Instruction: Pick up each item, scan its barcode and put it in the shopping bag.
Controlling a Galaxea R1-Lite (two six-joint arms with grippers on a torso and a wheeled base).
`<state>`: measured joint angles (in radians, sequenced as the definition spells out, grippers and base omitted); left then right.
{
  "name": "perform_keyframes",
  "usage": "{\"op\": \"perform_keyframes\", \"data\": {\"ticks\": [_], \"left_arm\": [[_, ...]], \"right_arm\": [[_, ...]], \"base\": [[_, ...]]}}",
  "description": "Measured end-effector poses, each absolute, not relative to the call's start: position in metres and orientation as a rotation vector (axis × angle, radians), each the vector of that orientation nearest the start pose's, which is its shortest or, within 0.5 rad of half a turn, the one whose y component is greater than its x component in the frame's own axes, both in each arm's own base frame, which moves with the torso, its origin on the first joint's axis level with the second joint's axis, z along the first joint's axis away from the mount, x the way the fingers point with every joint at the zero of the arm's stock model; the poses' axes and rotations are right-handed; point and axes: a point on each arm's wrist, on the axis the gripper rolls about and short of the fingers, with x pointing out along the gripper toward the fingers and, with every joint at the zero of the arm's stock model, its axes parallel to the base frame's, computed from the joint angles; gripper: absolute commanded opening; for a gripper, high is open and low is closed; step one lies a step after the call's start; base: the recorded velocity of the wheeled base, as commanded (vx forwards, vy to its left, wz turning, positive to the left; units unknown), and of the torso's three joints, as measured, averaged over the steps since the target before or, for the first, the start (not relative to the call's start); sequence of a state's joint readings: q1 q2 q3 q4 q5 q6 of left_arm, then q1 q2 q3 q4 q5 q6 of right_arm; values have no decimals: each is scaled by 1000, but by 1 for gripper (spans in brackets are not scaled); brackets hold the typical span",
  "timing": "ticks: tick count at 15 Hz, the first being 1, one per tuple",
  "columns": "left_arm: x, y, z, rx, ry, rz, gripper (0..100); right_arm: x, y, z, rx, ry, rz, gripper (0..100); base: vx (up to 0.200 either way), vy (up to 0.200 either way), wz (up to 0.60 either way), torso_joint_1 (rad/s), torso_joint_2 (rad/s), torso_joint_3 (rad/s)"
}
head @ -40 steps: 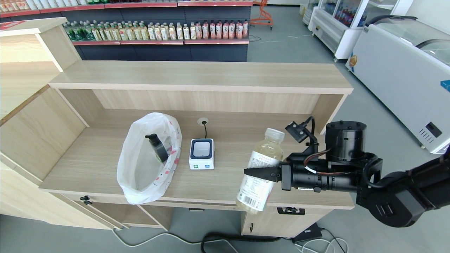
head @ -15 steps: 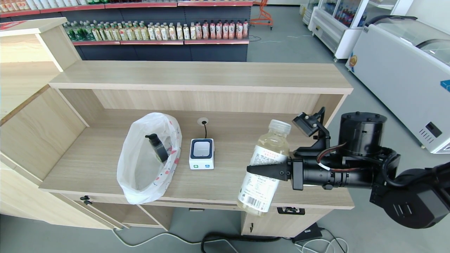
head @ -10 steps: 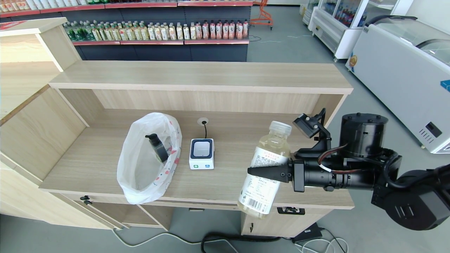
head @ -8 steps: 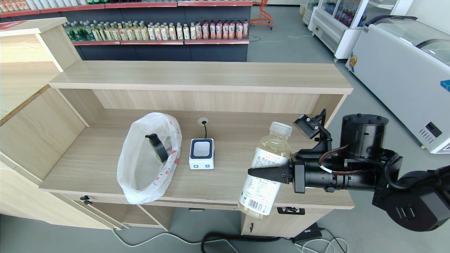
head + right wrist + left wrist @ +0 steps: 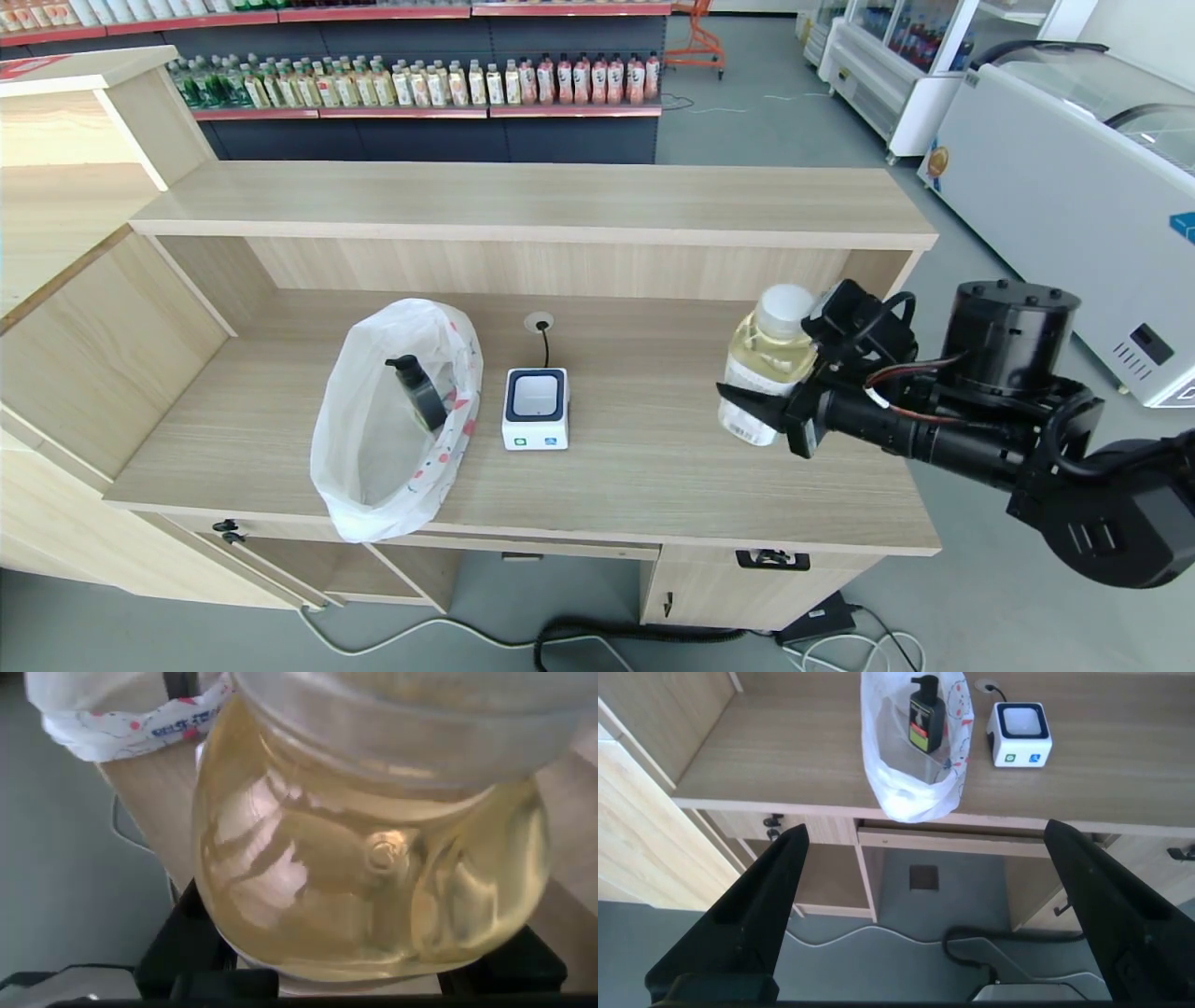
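R gripper (image 5: 747,413) clenched on bottle (image 5: 771,355), near upright over counter (image 5: 653,476), well right of scanner (image 5: 536,409). Best: carry slow, turn barcode to scanner window. L gripper (image 5: 926,833) spread, empty.

Bright even light; faint shadows; glints on bottle (image 5: 280,859)

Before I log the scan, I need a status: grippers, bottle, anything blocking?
Right gripper shut on bottle, over counter right of scanner. Left gripper open. Nothing between bottle and scanner.
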<state>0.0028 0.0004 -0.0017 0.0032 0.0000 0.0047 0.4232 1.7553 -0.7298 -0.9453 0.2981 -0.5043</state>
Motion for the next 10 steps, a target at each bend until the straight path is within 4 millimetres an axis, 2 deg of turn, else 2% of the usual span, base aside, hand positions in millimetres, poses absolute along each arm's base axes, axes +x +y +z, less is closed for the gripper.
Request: {"op": "perform_keyframes", "data": {"ticks": [3, 5, 7, 10], "left_arm": [[-23, 0, 76, 4, 2, 3, 100], [-23, 0, 76, 5, 2, 3, 100], [-23, 0, 76, 5, 1, 3, 100], [-23, 0, 76, 7, 2, 3, 100]], "right_arm": [[281, 106, 176, -651, -186, 548, 0], [275, 90, 168, -784, -227, 446, 0], [266, 83, 165, -877, -294, 379, 0], [255, 74, 166, -923, -298, 345, 0]], "base": [[0, 0, 0, 0, 0, 0], [0, 0, 0, 0, 0, 0], [0, 0, 0, 0, 0, 0], [0, 0, 0, 0, 0, 0]]}}
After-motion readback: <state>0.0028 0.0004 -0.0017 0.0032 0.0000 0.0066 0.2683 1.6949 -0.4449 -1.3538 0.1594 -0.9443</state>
